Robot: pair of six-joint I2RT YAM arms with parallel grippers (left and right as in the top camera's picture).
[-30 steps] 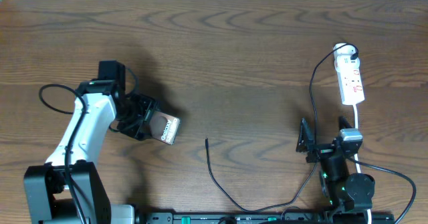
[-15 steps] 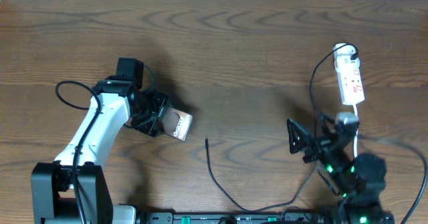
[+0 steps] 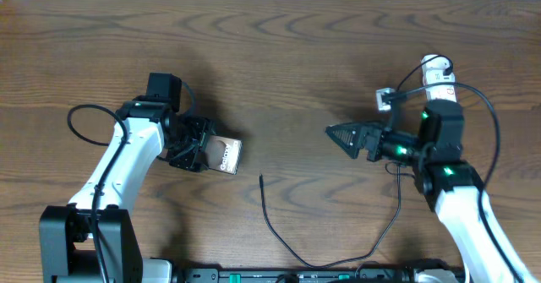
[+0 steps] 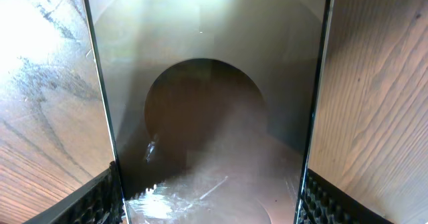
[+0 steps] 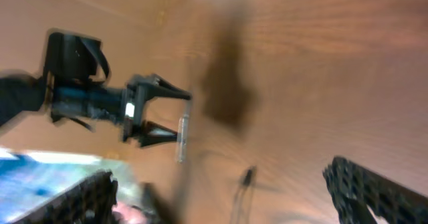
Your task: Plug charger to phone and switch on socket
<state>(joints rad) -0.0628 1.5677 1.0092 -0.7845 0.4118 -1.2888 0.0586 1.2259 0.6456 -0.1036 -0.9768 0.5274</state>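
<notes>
Overhead first: the big change was on your right side. Your right gripper [image 3: 342, 135] had been parked at the near edge a second ago. Then you swung it up and in toward the middle of the table [image 3: 296, 55], pointing left at the phone. It carried nothing. The charger [image 3: 283, 236] lay where it was, its plug tip [image 3: 261, 178] on the wood just near of the phone [image 3: 226, 155] and apart from it. Your left gripper [image 3: 205, 150] nudged the phone a bit right and far, left of centre. The socket [image 3: 436, 66] sat far right, mostly hidden behind your right arm, not touched as far as I could tell.

Left wrist: the phone [image 4: 207, 103] filled the view, with the pads [image 4: 100, 200] pressed on both long edges, so a firm clamp.

Right wrist: blurry, so you were moving fast. Your fingers [image 5: 374, 190] were spread wide with nothing between them. The phone [image 5: 181, 137] showed edge-on; I couldn't tell whether it was off the wood.

My read: you were bringing your open right gripper toward the phone, with plugging in and the switch not yet done.
</notes>
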